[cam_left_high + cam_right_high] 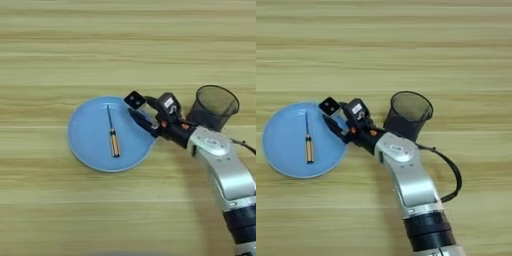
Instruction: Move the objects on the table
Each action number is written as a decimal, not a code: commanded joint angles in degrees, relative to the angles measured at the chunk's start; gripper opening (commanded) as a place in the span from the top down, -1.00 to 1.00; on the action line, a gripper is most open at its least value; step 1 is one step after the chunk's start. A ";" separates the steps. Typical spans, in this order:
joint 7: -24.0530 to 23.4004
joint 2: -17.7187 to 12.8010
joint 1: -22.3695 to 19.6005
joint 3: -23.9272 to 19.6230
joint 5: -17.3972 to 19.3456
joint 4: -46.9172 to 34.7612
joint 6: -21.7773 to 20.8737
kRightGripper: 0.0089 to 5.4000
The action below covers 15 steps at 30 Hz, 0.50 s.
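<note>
A small black square block with a white rim (134, 100) sits at the tips of my right gripper (137, 107), over the upper right rim of a blue plate (87, 135). The two black fingers close on it from the right, one beside it and one below it. A slim screwdriver (113, 134) with a thin dark upper part and an orange lower part lies upright in the picture in the middle of the plate. The black wire-mesh round cup (212, 107) stands upright on the table (125, 45), just right of the gripper's wrist.
My silver forearm (406, 172) comes in from the bottom and crosses the table in front of the cup. A black cable (453, 170) loops out to the right of the arm. Bare tabletop stretches behind the plate and to the front left.
</note>
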 commanded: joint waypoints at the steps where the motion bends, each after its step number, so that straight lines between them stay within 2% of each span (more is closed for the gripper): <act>1: -1.17 -2.23 -0.63 -2.64 1.40 -4.09 -1.64 0.08; 7: -1.26 -4.01 3.49 -4.84 1.90 -6.09 -2.23 0.08; 15: -1.18 -4.92 8.24 -5.34 1.36 -6.10 -3.47 0.08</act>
